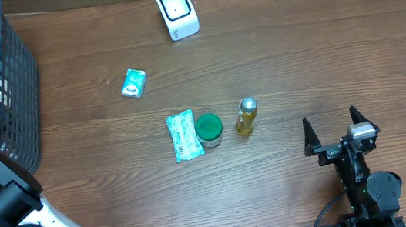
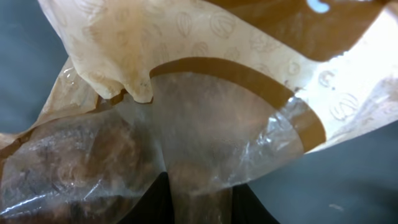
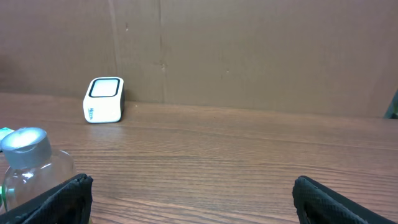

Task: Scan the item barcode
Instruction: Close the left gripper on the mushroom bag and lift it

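**Left jaws narrow on a crinkled bag (image 2: 205, 118); right jaws wide and holding nothing.**
A fold of the bag's clear film ran straight down between the two dark fingers (image 2: 144, 208), which stood close on either side of it. The clear window lay nearest the jaws and the tan, leaf-printed part beyond, so the bag pointed away from them. It filled the view, so its long axis could not be told. From overhead these jaws were hidden behind the basket (image 1: 13, 82). The right jaws sat well above the desk (image 1: 297, 55), a bottle (image 1: 246, 116) near, ahead and left, the white scanner (image 1: 177, 12) well beyond it.
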